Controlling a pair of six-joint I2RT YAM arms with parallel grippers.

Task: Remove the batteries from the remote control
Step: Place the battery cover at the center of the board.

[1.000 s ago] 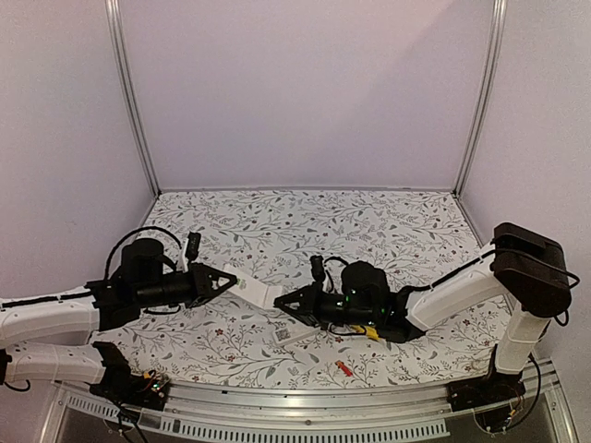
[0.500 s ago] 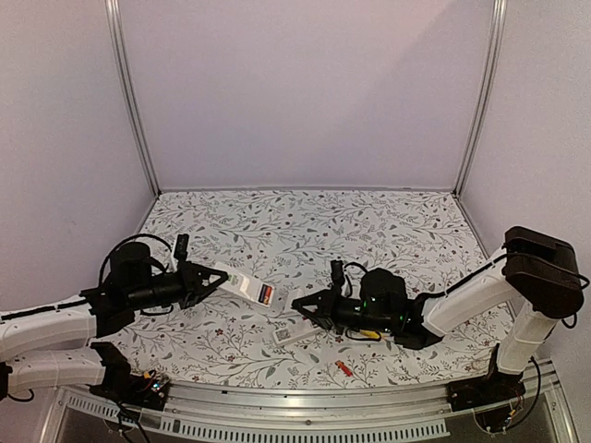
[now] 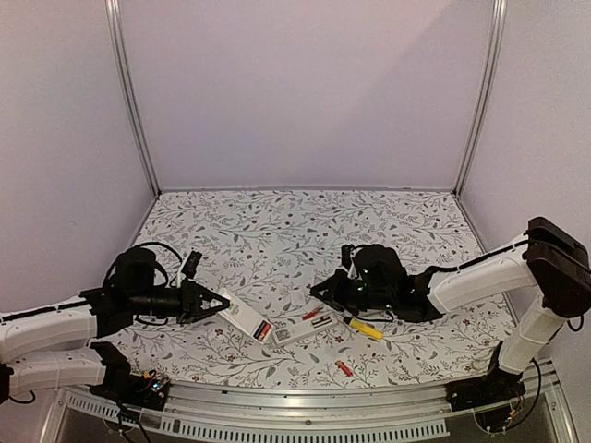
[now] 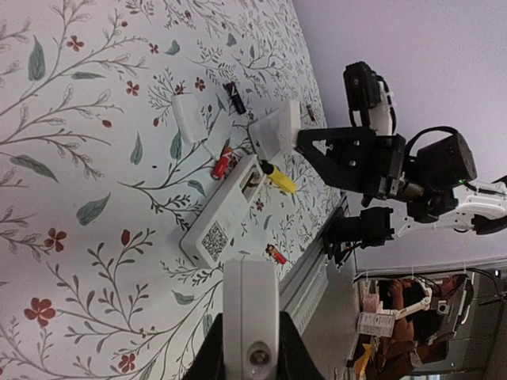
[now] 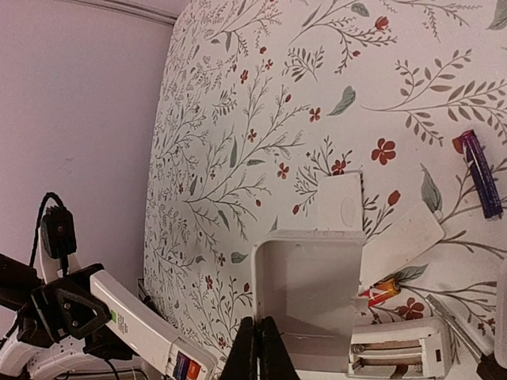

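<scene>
— What's the left pincer got?
— It's clamped narrow on a white remote; two batteries sit in the open end.
— And the right pincer?
— Pinched tight on a white battery cover. A second remote lies on the counter, with a red-orange battery just beside it.

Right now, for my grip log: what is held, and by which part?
Left gripper: white remote, by the end opposite its batteries. Right gripper: battery cover, by one edge.
</scene>
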